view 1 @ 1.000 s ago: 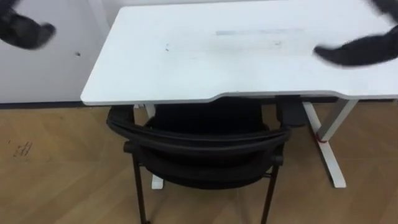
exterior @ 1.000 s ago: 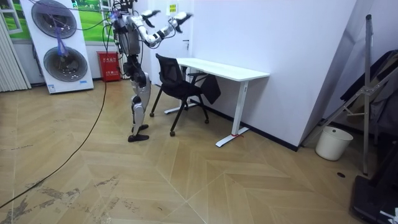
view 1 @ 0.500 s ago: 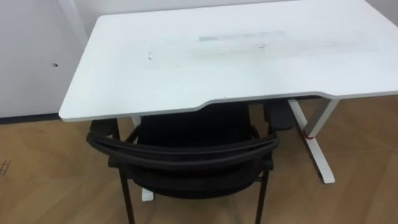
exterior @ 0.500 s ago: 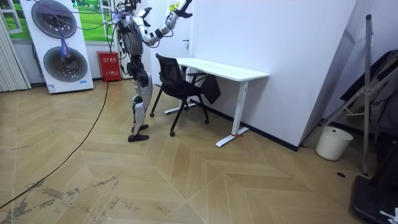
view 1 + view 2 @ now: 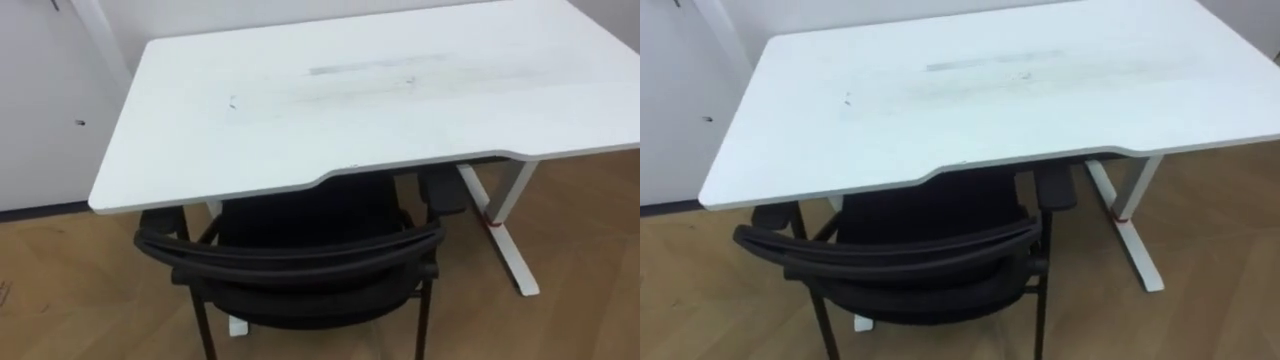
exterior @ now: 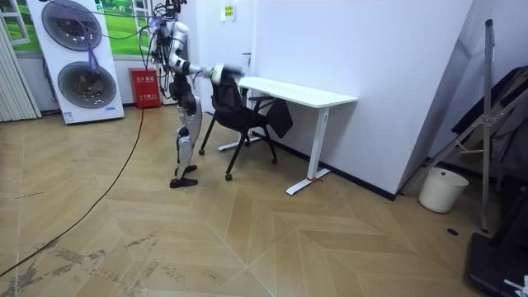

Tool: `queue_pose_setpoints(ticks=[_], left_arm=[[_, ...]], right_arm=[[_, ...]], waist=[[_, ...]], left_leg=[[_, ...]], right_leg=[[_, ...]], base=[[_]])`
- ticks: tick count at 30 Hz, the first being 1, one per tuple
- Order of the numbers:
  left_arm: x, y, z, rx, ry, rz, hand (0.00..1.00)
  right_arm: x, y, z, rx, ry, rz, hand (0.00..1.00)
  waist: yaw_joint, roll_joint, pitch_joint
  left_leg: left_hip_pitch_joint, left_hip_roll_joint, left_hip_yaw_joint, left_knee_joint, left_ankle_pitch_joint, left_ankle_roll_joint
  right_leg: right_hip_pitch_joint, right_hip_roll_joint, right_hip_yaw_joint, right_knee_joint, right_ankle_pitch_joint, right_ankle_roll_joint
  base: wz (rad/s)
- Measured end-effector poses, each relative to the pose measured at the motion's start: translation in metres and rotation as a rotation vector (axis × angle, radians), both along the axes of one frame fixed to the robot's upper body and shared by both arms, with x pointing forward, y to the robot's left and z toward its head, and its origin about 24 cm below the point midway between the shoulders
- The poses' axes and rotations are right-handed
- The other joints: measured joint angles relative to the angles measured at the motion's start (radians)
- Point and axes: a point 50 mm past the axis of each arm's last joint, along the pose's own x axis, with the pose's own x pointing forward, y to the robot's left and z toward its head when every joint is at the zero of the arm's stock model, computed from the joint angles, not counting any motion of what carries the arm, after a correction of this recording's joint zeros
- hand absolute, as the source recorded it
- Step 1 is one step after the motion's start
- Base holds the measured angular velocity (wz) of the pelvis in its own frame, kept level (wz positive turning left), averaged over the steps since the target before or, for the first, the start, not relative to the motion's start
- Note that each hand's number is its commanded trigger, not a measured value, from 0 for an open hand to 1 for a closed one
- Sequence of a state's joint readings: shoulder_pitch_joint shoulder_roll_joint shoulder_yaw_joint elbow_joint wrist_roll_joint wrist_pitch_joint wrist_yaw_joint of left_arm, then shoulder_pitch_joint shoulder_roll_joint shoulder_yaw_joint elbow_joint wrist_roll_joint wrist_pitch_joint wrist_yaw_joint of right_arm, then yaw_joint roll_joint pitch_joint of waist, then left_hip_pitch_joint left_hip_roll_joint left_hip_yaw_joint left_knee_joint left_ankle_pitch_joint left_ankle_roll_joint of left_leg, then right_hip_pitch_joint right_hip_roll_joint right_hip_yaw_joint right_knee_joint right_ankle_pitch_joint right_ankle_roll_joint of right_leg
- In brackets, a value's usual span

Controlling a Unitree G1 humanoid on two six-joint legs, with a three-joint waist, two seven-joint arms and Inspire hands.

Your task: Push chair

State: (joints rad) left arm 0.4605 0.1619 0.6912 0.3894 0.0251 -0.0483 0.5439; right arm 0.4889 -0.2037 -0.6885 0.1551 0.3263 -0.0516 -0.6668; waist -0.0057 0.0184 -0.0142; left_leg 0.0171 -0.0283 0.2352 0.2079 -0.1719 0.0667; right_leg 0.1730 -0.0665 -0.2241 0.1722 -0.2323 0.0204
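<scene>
The chair (image 5: 300,250) stands directly before the robot, its seat part-way under the white desk (image 5: 330,100) and its backrest rail running left to right across the line of push. In the room view 1 hand (image 6: 224,73) is a blur at backrest height, just at the rail; which hand it is, and whether it is open or holding anything, cannot be told. The push is judged to run straight ahead, toward the desk.

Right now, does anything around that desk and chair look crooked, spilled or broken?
Nothing is spilled or broken. The white desk has faint grey smears across its middle. The black chair sits left of the desk's centre, with its seat tucked under and its backrest sticking out.
</scene>
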Motion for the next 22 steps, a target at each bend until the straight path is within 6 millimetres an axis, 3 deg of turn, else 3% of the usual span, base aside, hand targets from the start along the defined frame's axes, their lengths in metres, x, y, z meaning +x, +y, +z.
queue_pose_setpoints(ticks=[2, 4, 7, 11, 15, 22], left_arm=[[-0.033, -0.028, -0.045, -0.22, 0.113, 0.073, 0.0], [-0.056, -0.052, -0.069, -0.368, 0.188, 0.115, 0.0], [-0.083, -0.084, -0.096, -0.587, 0.318, 0.091, 0.0], [-0.098, -0.111, -0.111, -0.806, 0.405, 0.061, 0.0], [-0.09, -0.126, -0.122, -0.931, 0.449, -0.012, 0.0], [-0.02, -0.144, -0.135, -1.003, 0.492, -0.306, 0.0]], right_arm=[[-0.034, 0.026, -0.065, 0.31, 0.075, -0.121, 0.0], [-0.053, 0.045, -0.1, 0.494, 0.156, -0.149, 0.0], [-0.087, 0.078, -0.139, 0.737, 0.304, -0.16, 0.0], [-0.103, 0.112, -0.161, 0.968, 0.431, -0.045, 0.0], [-0.086, 0.128, -0.173, 1.082, 0.505, 0.11, 0.0], [-0.013, 0.147, -0.183, 1.118, 0.559, 0.484, 0.0]], waist=[[0.002, -0.001, 0.002], [0.001, -0.004, 0.0023], [0.0, -0.007, 0.0012], [-0.005, -0.013, 0.0027], [-0.017, -0.018, 0.0039], [-0.015, -0.028, 0.0111]], left_leg=[[-0.008, -0.001, -0.003, 0.014, -0.007, -0.001], [-0.012, -0.006, -0.006, 0.017, -0.008, 0.001], [-0.012, -0.018, -0.031, 0.024, -0.008, 0.003], [-0.016, -0.019, -0.027, 0.029, -0.011, 0.007], [-0.013, -0.02, -0.025, 0.029, -0.009, 0.014], [-0.025, -0.02, -0.026, 0.031, -0.011, 0.015]], right_leg=[[0.0, -0.001, -0.002, 0.001, 0.0, 0.0], [0.001, -0.006, 0.0, -0.004, -0.007, 0.001], [0.002, -0.019, -0.008, 0.0, -0.016, 0.009], [0.001, -0.021, -0.012, 0.0, -0.017, 0.01], [0.003, -0.02, -0.005, -0.001, -0.017, 0.011], [-0.005, -0.012, -0.007, -0.007, -0.016, 0.01]], base=[[0.04], [0.05], [0.13], [-0.01], [-0.02], [0.01]])
